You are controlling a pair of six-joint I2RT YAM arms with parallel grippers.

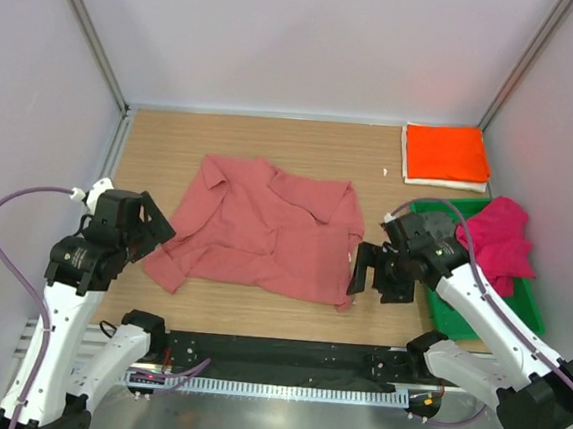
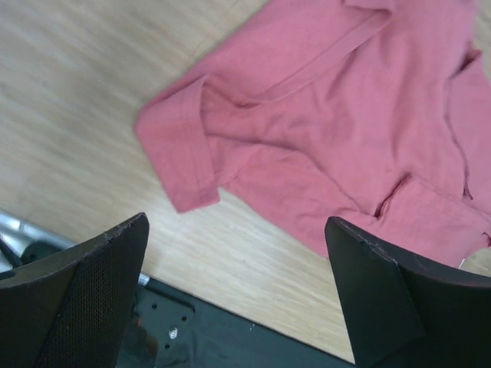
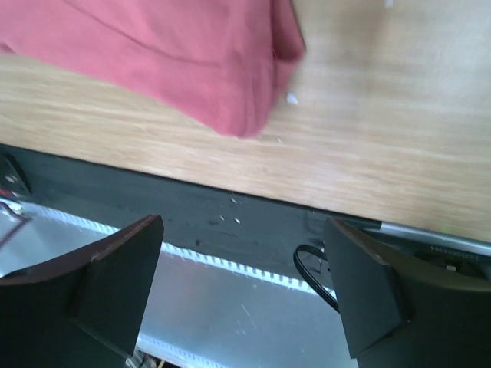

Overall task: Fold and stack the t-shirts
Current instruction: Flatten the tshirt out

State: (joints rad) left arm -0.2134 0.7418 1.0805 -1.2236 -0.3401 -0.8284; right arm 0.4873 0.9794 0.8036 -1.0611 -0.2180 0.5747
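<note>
- Spread but rumpled on the table (image 1: 273, 138): salmon-red shirt (image 1: 265, 233), not yet folded, long axis running across from the left gripper (image 1: 155, 228) to the right gripper (image 1: 377, 273).
- Just ahead of the left gripper's tips, slightly to its inner side: a sleeve (image 2: 180, 153), cuff flat on the wood, untouched.
- Just past the right gripper's tips, on its inner side: the shirt's near corner (image 3: 245, 115), bunched into a soft roll, also untouched.
- Left gripper: fingers spread wide, nothing between them, clear of the cloth.
- Right gripper: likewise spread wide and empty, poised over the near table edge.
- Judged equally near: one end of the shirt for each gripper, so probably a two-handed pinch, sleeve side for the left, corner for the right.
- Likely step in hand: taking hold to flatten the shirt or begin its first fold.
- Well beyond the right gripper, at the far corner: orange shirt (image 1: 448, 150), folded, lying on a folded white shirt (image 1: 408, 160), seemingly the stack to add to.
- Close by the right arm's outer side: magenta shirt (image 1: 500, 243), heaped unfolded in a green tray (image 1: 458, 315).
- Risk worth noting: thin rumpled cloth, easy to pinch two layers at once or to drag wrinkles along instead of lifting a clean edge.
</note>
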